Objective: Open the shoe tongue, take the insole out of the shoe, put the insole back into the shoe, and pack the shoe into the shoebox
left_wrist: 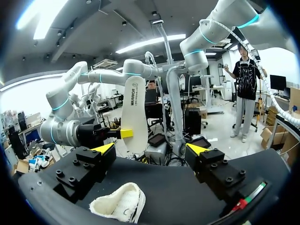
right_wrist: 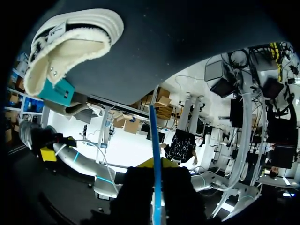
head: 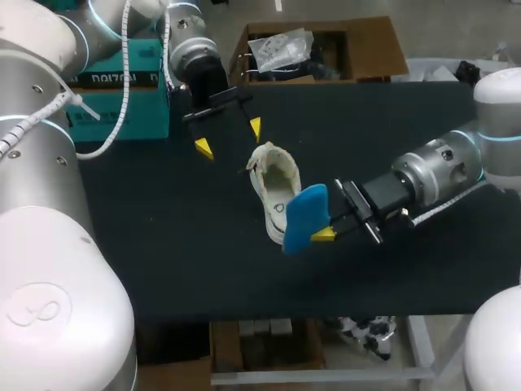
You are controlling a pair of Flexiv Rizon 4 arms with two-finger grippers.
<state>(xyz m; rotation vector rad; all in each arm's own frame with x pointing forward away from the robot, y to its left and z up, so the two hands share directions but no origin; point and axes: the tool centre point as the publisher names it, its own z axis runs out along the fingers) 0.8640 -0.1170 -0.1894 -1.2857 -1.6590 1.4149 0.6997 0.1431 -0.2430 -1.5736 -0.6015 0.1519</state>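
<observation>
A cream shoe (head: 273, 189) lies on the black table (head: 163, 244), its opening facing up. My right gripper (head: 324, 235) is shut on the blue insole (head: 305, 217) and holds it just right of the shoe's heel, above the table. In the right wrist view the insole (right_wrist: 156, 140) shows edge-on between the fingers, with the shoe (right_wrist: 70, 42) ahead. My left gripper (head: 229, 138) hangs open behind the shoe's toe with nothing in it. In the left wrist view the shoe (left_wrist: 119, 204) lies below the left gripper (left_wrist: 150, 148), and the insole's pale top side stands upright beyond.
A teal shoebox (head: 114, 102) sits at the table's back left, also seen in the right wrist view (right_wrist: 58, 91). An open cardboard box (head: 321, 49) with bagged items stands behind the table's far edge.
</observation>
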